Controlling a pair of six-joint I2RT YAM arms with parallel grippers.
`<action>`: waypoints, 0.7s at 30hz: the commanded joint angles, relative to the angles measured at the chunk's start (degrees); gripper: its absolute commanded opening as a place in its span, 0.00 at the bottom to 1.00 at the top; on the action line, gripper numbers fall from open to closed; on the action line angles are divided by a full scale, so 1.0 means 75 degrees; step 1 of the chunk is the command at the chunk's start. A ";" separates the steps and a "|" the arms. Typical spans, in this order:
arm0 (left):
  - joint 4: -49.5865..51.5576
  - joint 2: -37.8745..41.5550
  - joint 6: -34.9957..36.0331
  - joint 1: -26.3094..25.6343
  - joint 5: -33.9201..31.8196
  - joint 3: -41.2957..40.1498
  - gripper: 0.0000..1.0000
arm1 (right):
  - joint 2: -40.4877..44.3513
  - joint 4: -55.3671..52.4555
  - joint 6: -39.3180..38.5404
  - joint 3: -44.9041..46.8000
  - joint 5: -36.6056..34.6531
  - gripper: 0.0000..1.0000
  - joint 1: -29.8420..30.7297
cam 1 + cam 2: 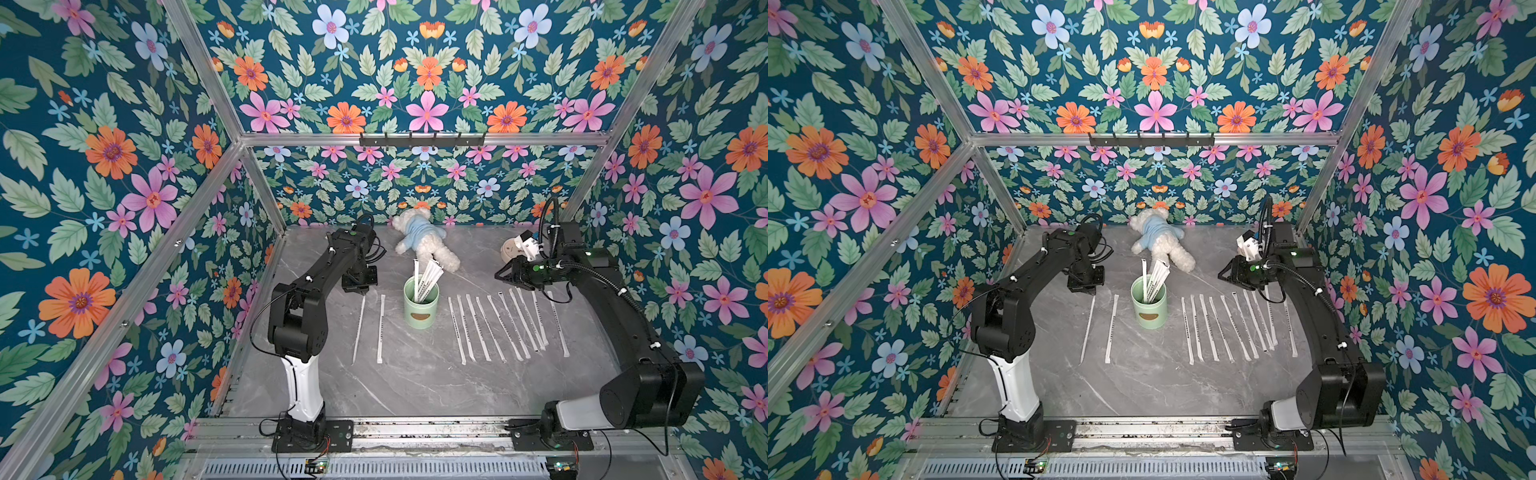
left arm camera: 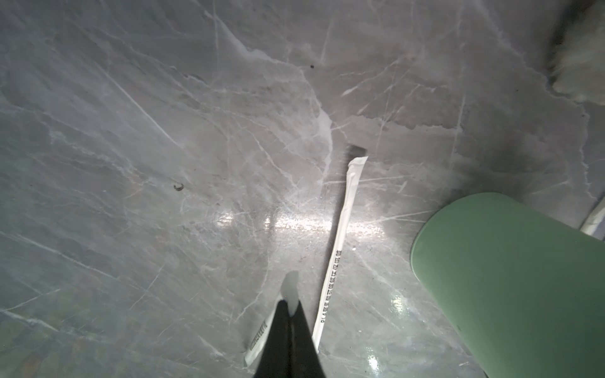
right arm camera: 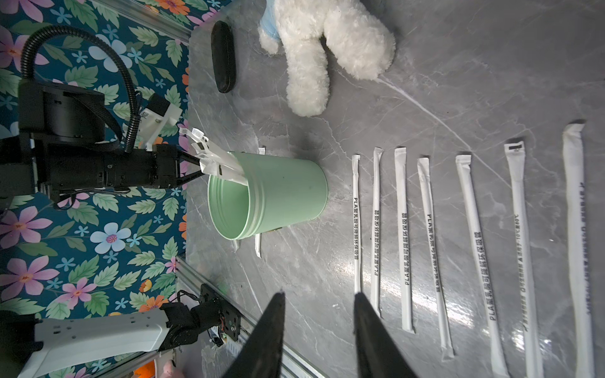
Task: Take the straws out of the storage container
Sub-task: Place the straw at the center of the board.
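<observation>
On the left, the left fingers (image 2: 288, 337) are clenching the far end of one straw (image 1: 359, 328), which is lying along the table (image 1: 415, 386) with its tip poking out past them. A second straw (image 1: 380, 328) is lying just beside it, not touching.

In the middle, the storage container (image 1: 420, 307) is standing upright. A few straws (image 1: 427, 277) are leaning out of it toward the teddy bear (image 1: 426, 245) (four or five; I cannot count them surely).

To the right, a row of straws (image 1: 503, 328) is lying side by side on the table, with some crowding together at their near ends. Over the far end of that row the right fingers (image 3: 270, 337) are hanging parted, gripping nothing and pointing toward the container.

As I judge it, the risks are these:
- **Dragging the laid straw:** if the left arm is lifting before it lets go, the light paper straw may be swinging into its neighbour.
- **Tipping the container:** reaching for the leaning bunch, either arm may be pinching several straws at once. It may also be nudging the rim, tipping the container onto the laid straws.
- **Arms clashing:** with both arms near the container, they may collide if they are reaching together.
</observation>
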State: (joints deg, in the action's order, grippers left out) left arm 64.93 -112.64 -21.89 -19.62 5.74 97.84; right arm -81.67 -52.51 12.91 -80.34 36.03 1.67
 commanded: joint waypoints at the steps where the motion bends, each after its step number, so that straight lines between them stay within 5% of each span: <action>1: -0.0158 -0.0102 0.0068 -0.0003 0.0137 -0.0003 0.00 | -0.0009 0.0064 -0.0111 -0.0003 0.0078 0.37 0.0006; 21: -0.0523 -0.0439 0.0036 0.0137 0.0102 -0.0003 0.00 | -0.0138 0.0016 -0.0127 0.0009 0.0071 0.37 0.0000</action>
State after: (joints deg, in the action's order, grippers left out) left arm 60.90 -116.14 -21.91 -18.92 7.27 97.95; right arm -82.61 -52.53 12.88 -80.34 35.99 1.67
